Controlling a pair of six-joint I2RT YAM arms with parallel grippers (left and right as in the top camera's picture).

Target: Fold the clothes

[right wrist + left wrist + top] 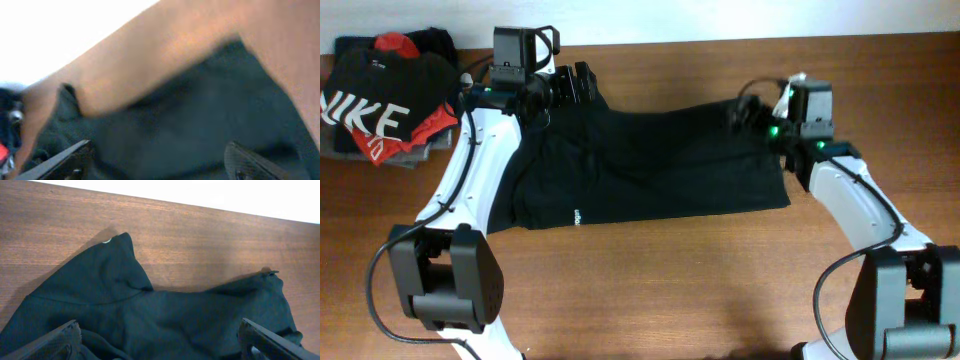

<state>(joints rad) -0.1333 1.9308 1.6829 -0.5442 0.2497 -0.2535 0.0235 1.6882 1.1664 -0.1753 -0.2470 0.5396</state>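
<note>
1. Table (650,290): a brown wood-grain top that fills the overhead view and carries everything listed below.

2. T-shirt (650,160): black, thin fabric. It lies on the middle of the table as a wide band running left to right. The near edge is fairly straight. The far edge is uneven and sits farther back toward the left end. In the left wrist view a pointed flap of the fabric stands raised off the wood.

3. Left arm (470,170): white, reaching from the near left base across the left end of the T-shirt.

4. Right arm (850,190): white, reaching from the near right base to the right end of the T-shirt.

5. Pile of clothes (380,115): at the far left corner of the table, apart from the T-shirt, with the left arm between them. The top garment is black with large white letters. Red and grey fabric shows beneath it.

6. Left claw (578,85): positioned over the far left corner of the T-shirt. State: released. Its fingers (60,339) stand wide apart, and the fabric lies loose below them with nothing pinched.

7. Right claw (745,110): positioned at the far right corner of the T-shirt. The wrist view is blurred, but its fingers (250,160) stand wide apart above dark fabric. State: released.

8. Lettering (576,215): small, white, on the near edge of the T-shirt, left of centre. Too small to read.
</note>
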